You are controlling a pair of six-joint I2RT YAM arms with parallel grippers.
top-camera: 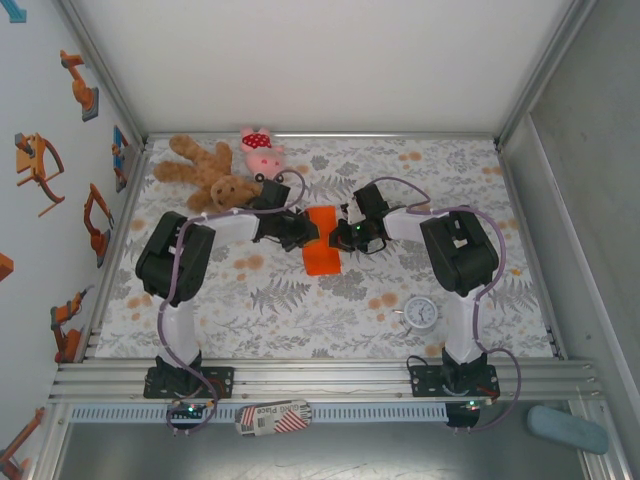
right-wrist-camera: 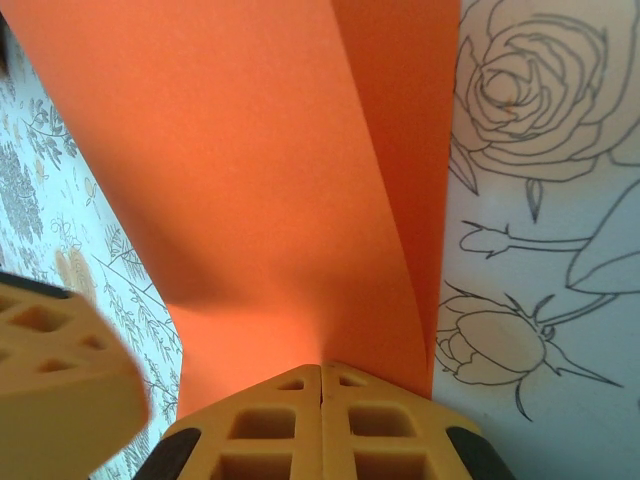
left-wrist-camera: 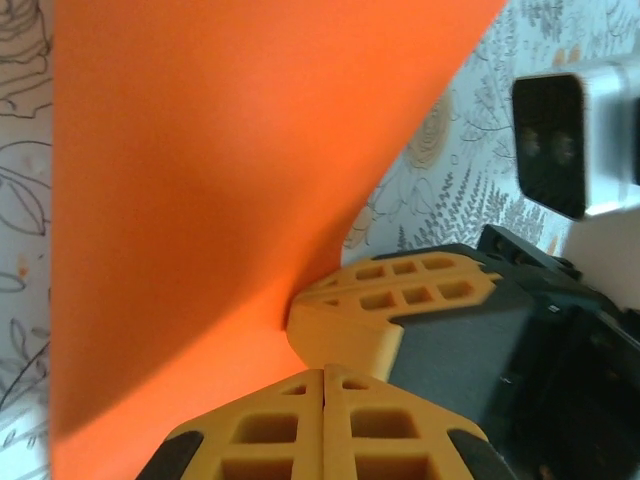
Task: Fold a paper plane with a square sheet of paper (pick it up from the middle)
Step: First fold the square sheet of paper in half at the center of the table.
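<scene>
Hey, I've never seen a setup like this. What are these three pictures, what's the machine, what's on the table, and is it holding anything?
It is a robot: two arms bolted at the near edge of a flower-patterned table. The wide picture looks down from above and behind them. The two close-ups come from a camera on each wrist, looking along its yellow fingers. On the table are a brown teddy bear, a pink plush pig and a small round white clock. In the middle the left gripper, shut and empty, is moving over a thin bright orange sheet of folded paper, which the right gripper, also shut, is holding down.
</scene>
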